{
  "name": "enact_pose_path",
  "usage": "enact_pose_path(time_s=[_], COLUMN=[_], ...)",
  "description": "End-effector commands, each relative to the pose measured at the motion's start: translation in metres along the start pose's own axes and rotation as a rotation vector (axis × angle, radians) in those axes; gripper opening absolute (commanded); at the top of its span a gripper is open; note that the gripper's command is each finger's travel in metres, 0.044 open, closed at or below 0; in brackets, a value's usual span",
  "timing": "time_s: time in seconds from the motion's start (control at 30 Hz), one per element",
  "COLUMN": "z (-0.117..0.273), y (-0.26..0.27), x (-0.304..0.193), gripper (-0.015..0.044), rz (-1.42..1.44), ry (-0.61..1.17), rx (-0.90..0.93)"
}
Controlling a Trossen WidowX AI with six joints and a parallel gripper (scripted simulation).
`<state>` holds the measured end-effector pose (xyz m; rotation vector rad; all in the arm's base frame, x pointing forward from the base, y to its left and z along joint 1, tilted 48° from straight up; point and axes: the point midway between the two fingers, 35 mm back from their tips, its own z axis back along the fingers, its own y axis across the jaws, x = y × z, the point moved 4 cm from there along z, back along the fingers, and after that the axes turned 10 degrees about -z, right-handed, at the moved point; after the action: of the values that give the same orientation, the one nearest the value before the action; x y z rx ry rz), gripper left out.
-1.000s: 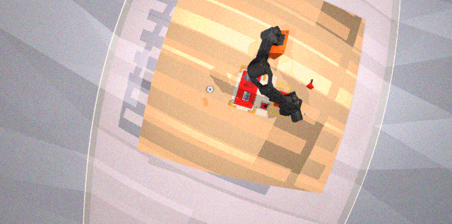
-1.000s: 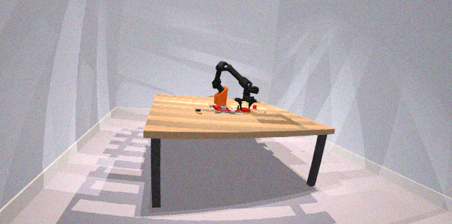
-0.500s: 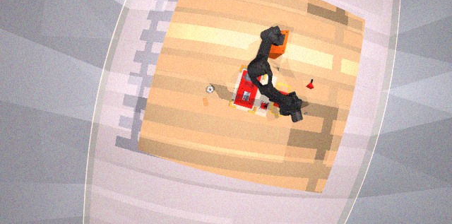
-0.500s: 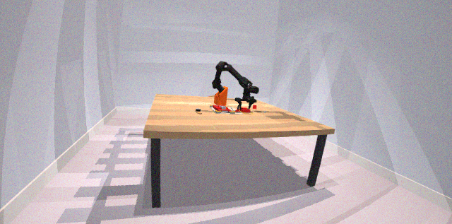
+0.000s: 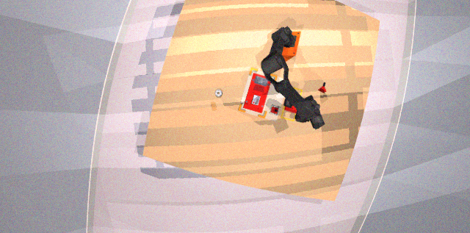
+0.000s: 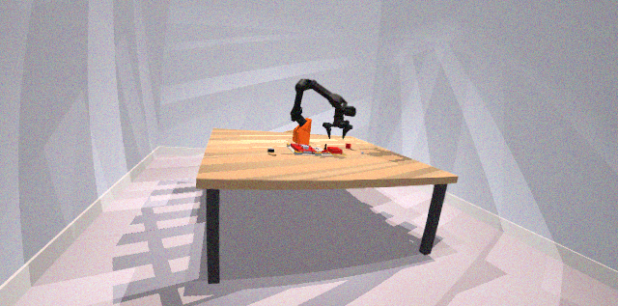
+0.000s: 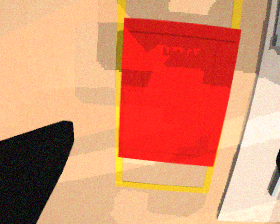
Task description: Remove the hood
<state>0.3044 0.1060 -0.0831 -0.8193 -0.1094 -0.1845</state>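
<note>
Hood is off the toy car and lying flat in the yellow marked area, though one long side looks right on the line, so I can't swear it's fully inside. Biggest to smallest: the wooden surface carries everything, then my black arm reaches over it, then the red toy car sits right beside the area. My claw is spread wide above the hood, holding nothing and touching nothing as far as I can tell. Main risk from here, imo: if I dip or swing sideways, a fingertip could clip the hood and shove it over the line, or bump the car. Straight up seems safest.
</note>
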Motion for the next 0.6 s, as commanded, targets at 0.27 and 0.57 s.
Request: enact_pose_path(time_s=[0.27,0.57], z=[0.0024,0.0024], y=[-0.0013,-0.0013], x=[-0.0002,-0.0002], gripper=[0.0440,0.0440], rz=[-0.006,-0.006], ry=[0.008,0.008], rx=[0.000,0.000])
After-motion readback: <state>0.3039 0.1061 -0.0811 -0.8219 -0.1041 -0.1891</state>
